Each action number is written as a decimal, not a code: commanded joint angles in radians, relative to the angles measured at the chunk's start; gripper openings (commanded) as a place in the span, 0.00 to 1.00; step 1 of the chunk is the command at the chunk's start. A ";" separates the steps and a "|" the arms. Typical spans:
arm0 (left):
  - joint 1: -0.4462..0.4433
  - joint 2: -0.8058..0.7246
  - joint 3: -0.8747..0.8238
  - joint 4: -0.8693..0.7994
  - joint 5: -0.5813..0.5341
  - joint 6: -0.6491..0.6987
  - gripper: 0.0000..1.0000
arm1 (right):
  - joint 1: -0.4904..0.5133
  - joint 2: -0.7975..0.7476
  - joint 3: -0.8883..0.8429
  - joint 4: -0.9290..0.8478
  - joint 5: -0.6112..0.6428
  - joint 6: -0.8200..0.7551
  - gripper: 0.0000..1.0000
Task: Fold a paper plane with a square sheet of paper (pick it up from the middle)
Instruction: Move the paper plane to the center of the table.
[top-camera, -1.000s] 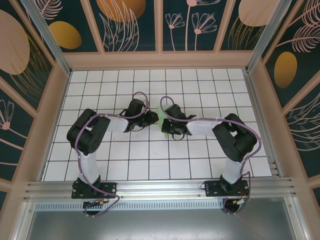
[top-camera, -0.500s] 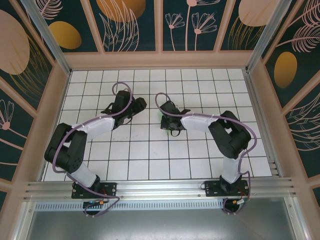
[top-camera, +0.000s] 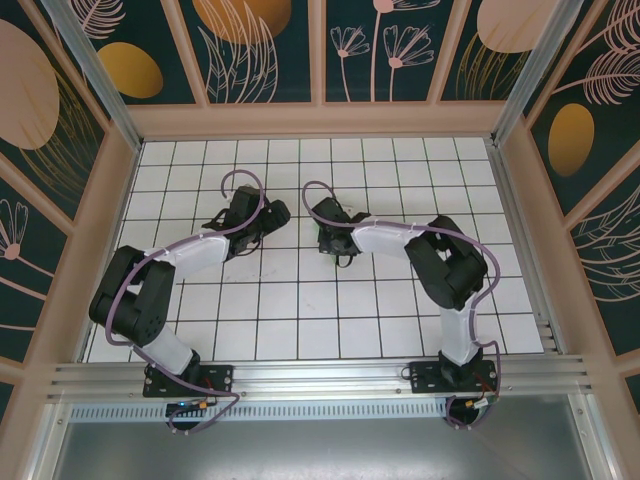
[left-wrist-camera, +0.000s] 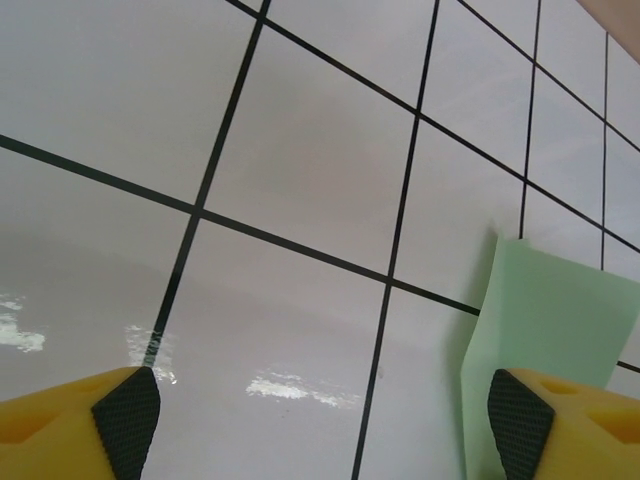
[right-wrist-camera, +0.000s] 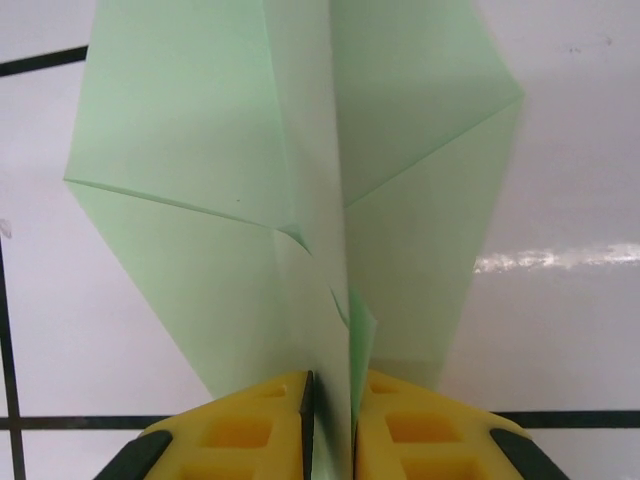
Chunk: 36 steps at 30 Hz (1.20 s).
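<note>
Now the right hand (right-wrist-camera: 331, 400) pinches the paper plane (right-wrist-camera: 200, 150) by its keel; the left hand (left-wrist-camera: 320, 425) stands open. Best release gently, straight up.

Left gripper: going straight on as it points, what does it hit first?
Probably bare table; in the wrist view the paper sits right of the left gripper's line. Depth is unclear.
</note>
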 joint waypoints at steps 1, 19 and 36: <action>0.003 0.012 -0.006 -0.029 -0.031 0.014 0.90 | 0.004 0.026 0.033 -0.017 0.033 0.027 0.18; 0.005 0.034 -0.001 -0.038 -0.039 0.025 0.98 | 0.043 0.074 0.117 -0.144 0.156 -0.050 0.01; 0.013 0.026 -0.008 -0.051 -0.056 0.023 0.99 | 0.011 0.017 0.084 -0.037 0.056 -0.086 0.21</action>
